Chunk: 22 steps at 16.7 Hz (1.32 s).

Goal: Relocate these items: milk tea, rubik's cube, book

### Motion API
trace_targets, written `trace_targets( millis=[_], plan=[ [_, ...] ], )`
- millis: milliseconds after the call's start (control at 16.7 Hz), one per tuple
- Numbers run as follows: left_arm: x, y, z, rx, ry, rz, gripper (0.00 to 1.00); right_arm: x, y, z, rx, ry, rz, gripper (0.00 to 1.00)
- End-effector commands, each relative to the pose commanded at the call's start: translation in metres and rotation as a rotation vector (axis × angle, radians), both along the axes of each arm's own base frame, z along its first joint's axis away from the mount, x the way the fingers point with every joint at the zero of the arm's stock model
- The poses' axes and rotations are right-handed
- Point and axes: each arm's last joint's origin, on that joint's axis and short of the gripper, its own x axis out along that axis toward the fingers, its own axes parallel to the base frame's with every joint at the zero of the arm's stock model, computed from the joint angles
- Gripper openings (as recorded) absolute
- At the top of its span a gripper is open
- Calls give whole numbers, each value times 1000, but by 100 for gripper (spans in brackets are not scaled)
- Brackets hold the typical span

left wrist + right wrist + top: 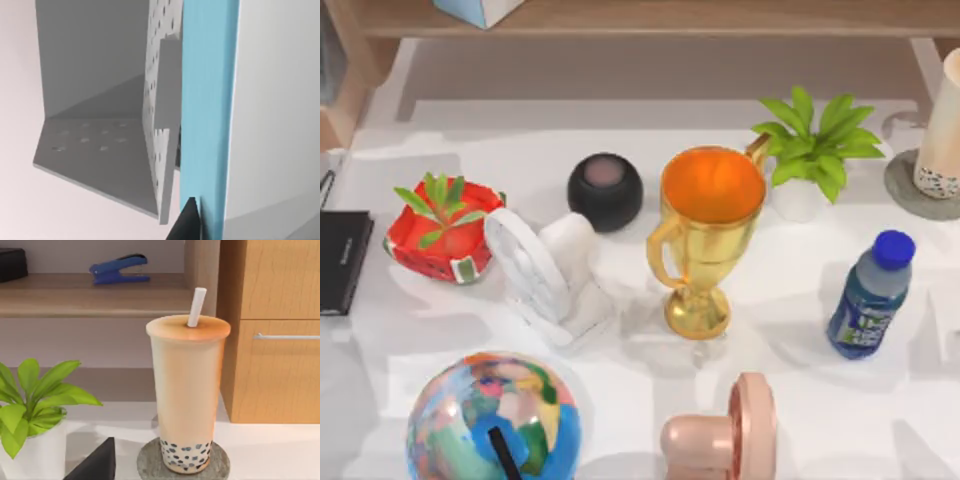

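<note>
Cream-beige milk tea (pixel 187 395) stands upright on a grey coaster (pixel 150 462) at the table's far right, beside a potted plant (pixel 815 140). Tall and likely top-heavy, probably smooth-walled, it suits a mid-height grasp. The left gripper is closed on a blue book; whether the right gripper is spread or pressed together, I cannot tell.

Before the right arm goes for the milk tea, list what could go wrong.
1. The milk tea is tall and narrow on a small grey coaster; a sideways nudge could tip it.
2. A white straw sticks up from its lid, so a grab from above may snag it.
3. The potted plant stands close on the top view's left of the cup and a wooden cabinet on its other side, leaving little room for the fingers.
</note>
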Motion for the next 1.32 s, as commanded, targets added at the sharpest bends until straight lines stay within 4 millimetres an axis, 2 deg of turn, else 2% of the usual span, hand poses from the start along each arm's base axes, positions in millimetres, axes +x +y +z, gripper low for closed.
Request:
trace_targets(
  millis=[240,420,720,840,1080,1320],
  plan=[
    [-31,-25,-61,72,229,-93,0,0,0,0,0,0,0,100],
    [-45,-37,-90,62,353,-132,0,0,0,0,0,0,0,100],
    [-47,-38,-94,58,374,-137,0,0,0,0,0,0,0,100],
    [-46,-36,-89,72,351,-130,0,0,0,0,0,0,0,100],
    [-53,-43,-89,47,359,-124,0,0,0,0,0,0,0,100],
    [-46,-40,-95,54,371,-132,0,0,0,0,0,0,0,100]
  ],
)
